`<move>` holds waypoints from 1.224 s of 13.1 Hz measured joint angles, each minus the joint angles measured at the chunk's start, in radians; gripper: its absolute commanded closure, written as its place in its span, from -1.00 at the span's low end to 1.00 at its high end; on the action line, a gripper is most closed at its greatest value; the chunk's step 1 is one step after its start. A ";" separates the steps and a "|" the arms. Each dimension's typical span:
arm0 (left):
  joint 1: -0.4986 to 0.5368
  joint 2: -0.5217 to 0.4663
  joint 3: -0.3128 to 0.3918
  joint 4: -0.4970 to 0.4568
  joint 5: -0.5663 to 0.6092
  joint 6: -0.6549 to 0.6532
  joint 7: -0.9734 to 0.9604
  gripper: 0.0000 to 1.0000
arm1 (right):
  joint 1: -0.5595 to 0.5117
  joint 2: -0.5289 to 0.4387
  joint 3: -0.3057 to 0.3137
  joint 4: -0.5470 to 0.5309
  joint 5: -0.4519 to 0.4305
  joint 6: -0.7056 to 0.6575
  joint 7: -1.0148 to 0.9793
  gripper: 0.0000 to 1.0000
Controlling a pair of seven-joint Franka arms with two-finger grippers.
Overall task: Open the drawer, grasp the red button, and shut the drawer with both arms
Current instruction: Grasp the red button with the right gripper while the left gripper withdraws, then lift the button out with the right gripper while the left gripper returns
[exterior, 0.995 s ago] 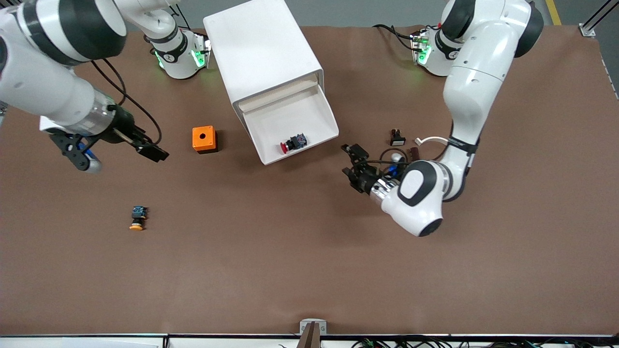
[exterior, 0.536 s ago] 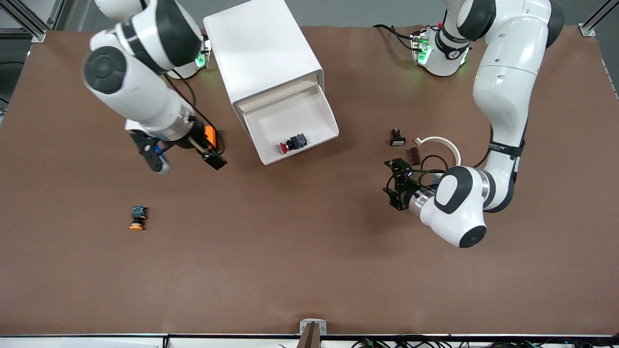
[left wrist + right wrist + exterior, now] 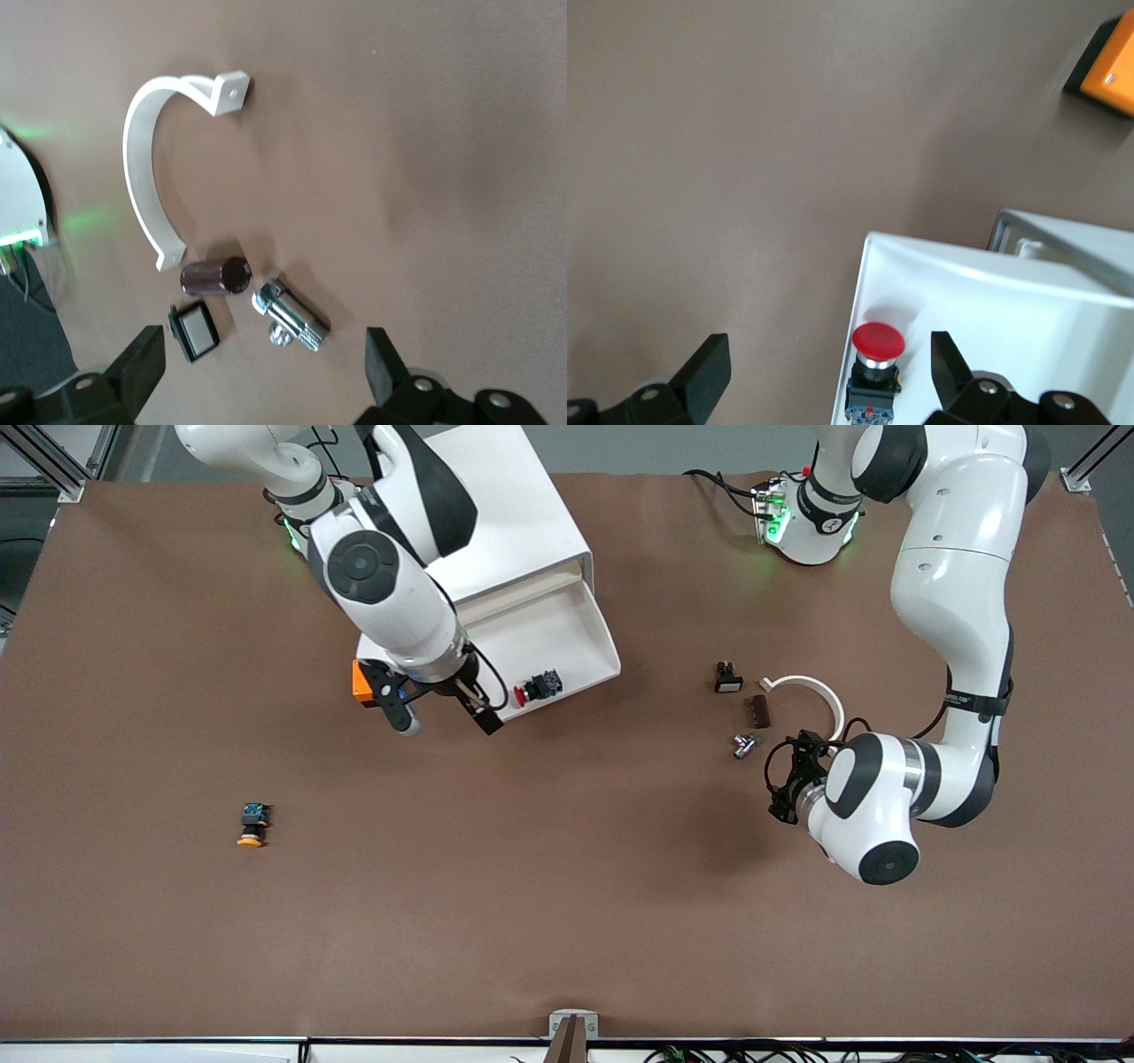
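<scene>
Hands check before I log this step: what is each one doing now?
Left hand: open, empty, over small parts.
Right hand: open, empty, at the drawer's front edge.

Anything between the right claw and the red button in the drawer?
Only the drawer's front rim. The right claw hangs open over it, the button just inside; the right wrist view shows it.

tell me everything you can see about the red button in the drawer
The red button is small, with a glossy round red mushroom cap, a silvery collar under it, and a blocky black-and-blue body. It lies on its side on the floor of the open white drawer, near the drawer's front edge, its cap toward the right arm's end of the table. Nothing grips it; the right hand is open close beside it.
</scene>
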 measured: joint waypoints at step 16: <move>-0.110 -0.017 -0.016 0.003 0.015 0.324 0.554 -0.98 | 0.165 0.035 -0.002 -0.132 -0.001 0.188 0.117 -0.74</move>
